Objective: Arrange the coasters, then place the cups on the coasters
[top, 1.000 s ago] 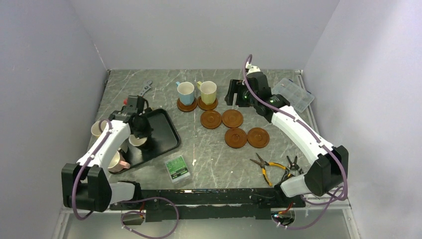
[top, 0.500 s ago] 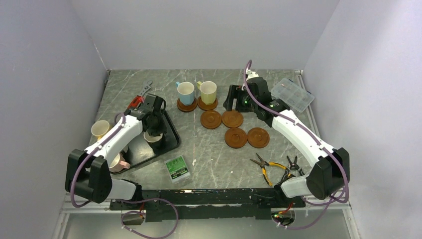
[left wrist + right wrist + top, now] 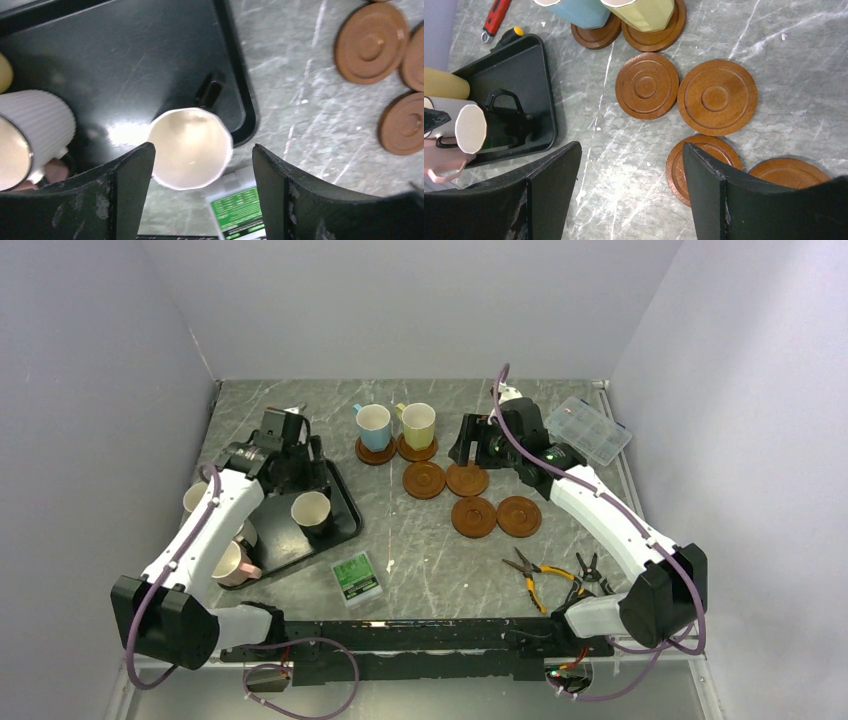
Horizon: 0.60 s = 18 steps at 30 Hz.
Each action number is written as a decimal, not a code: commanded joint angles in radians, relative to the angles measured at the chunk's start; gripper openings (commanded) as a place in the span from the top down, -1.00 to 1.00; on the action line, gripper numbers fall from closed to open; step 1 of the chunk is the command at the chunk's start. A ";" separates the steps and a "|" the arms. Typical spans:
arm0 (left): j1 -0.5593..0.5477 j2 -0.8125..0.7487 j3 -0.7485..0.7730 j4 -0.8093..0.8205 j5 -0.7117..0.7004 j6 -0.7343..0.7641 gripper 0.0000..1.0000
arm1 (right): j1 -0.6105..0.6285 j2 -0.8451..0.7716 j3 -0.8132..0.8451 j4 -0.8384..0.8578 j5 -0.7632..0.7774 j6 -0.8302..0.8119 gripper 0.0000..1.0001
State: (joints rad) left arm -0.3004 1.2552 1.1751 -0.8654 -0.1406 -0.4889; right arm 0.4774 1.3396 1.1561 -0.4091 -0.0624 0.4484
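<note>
A black cup (image 3: 311, 510) (image 3: 190, 147) stands upright on the right part of the black tray (image 3: 345, 502). My left gripper (image 3: 298, 458) (image 3: 202, 150) hangs open above it, touching nothing. The light blue cup (image 3: 374, 425) and the olive-yellow cup (image 3: 418, 423) each sit on a coaster. Several bare coasters (image 3: 424, 479) (image 3: 647, 85) lie to their right. The yellow cup (image 3: 195, 498), the white cup (image 3: 30, 130) and the pink cup (image 3: 232, 565) stay at the tray's left. My right gripper (image 3: 468, 445) (image 3: 631, 147) hovers open and empty over the marble beside the coasters.
A green box (image 3: 357, 577) lies near the tray's front corner. Pliers (image 3: 540, 575) rest at front right. A clear plastic case (image 3: 590, 428) sits at back right. A red-handled tool (image 3: 499, 17) lies behind the tray. Grey walls close in three sides.
My left gripper carried the black cup rightward across the tray, opened, let it go and drew up and back. The right arm barely moved.
</note>
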 commanded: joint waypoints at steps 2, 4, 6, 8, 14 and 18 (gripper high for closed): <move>0.175 -0.009 -0.044 -0.075 0.138 0.132 -0.47 | -0.002 -0.036 -0.010 0.028 -0.025 0.010 -0.55; 0.237 -0.003 -0.054 -0.070 0.228 0.168 -0.42 | -0.002 -0.040 -0.016 0.027 -0.025 0.011 -0.55; 0.262 0.017 -0.043 -0.080 0.269 0.198 -0.35 | -0.002 -0.042 -0.020 0.023 -0.023 0.010 -0.55; 0.267 0.046 -0.024 -0.096 0.295 0.230 -0.35 | -0.002 -0.044 -0.024 0.023 -0.024 0.013 -0.55; 0.268 0.133 -0.005 -0.083 0.243 0.288 -0.33 | -0.002 -0.047 -0.029 0.029 -0.040 0.019 -0.55; 0.267 0.163 -0.001 -0.019 0.265 0.341 -0.18 | -0.002 -0.053 -0.032 0.025 -0.036 0.017 -0.55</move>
State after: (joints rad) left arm -0.0330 1.4082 1.1320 -0.9508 0.0929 -0.2249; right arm 0.4774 1.3266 1.1309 -0.4099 -0.0887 0.4568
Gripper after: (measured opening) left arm 0.620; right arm 0.778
